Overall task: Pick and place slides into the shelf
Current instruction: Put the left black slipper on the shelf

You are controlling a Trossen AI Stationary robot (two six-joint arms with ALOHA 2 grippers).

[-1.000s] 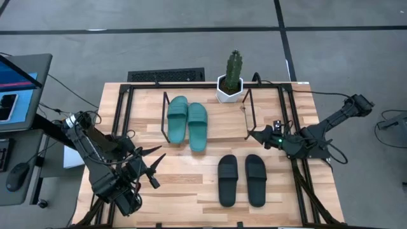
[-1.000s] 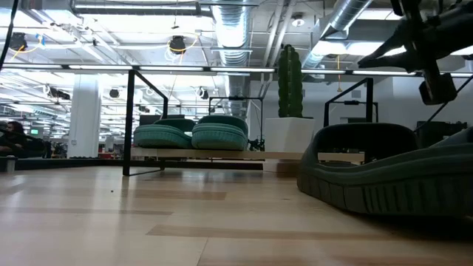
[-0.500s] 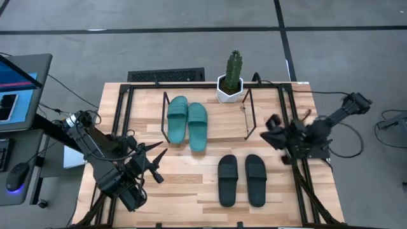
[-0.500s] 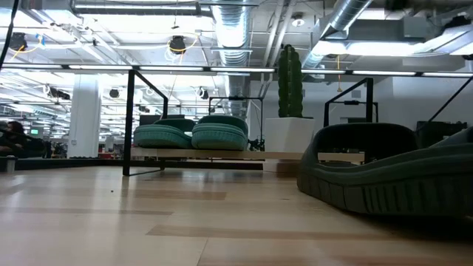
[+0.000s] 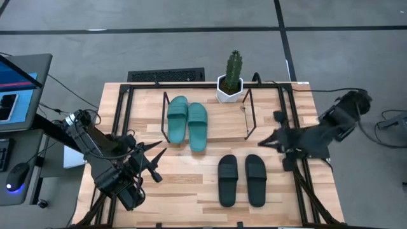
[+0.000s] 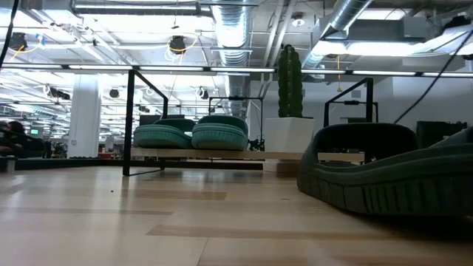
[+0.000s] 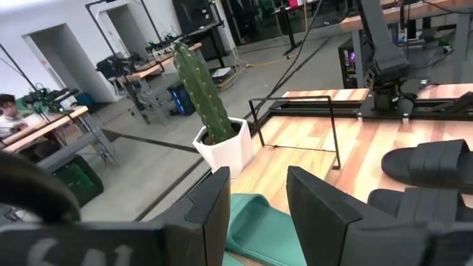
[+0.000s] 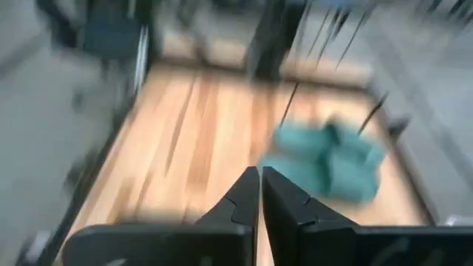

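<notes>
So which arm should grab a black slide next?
Probably the right: its gripper hovers shut beside the black slides. The left gripper, open, sits farther off.

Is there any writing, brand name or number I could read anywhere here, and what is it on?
None can be read.
The screen left of the table shows red and blue patches, too small to make out.
The teal slides, the black slides and the white cactus pot show no print.
</notes>
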